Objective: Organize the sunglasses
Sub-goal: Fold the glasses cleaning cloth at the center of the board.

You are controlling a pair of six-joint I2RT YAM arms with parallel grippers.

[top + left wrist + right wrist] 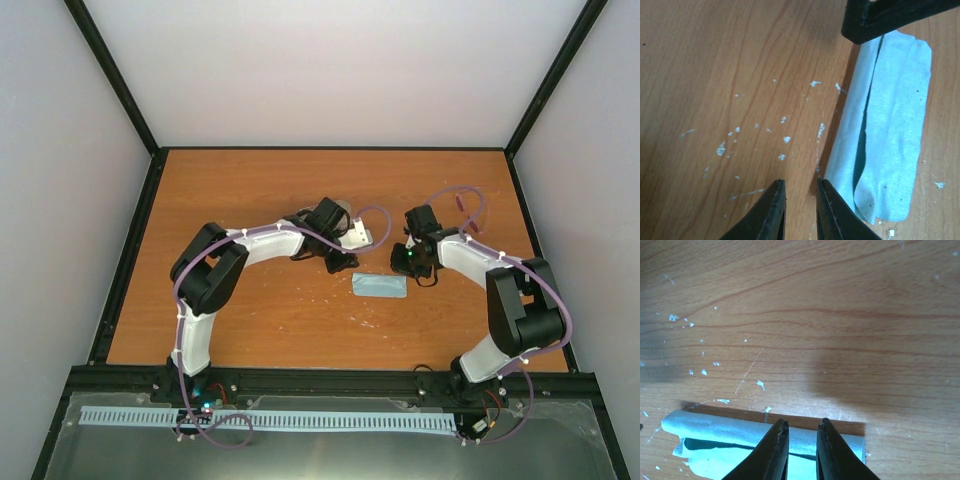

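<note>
A light blue soft pouch [380, 286] lies flat on the wooden table between my two grippers. It shows in the left wrist view [890, 125] with a dark slit along its length, and in the right wrist view [715, 437]. Grey sunglasses show in the top external view, just behind my left gripper. My left gripper [340, 263] hovers just left of the pouch, its jaws [800, 182] a little apart and empty. My right gripper [407, 262] is over the pouch's right end, its jaws [802, 422] a little apart and empty. It shows as a dark shape in the left wrist view [890, 17].
The wooden table [250, 190] is flecked with white paint marks. Black frame rails [130, 250] run along its edges, with pale walls behind. A white perforated strip [270, 420] lies along the near edge by the arm bases.
</note>
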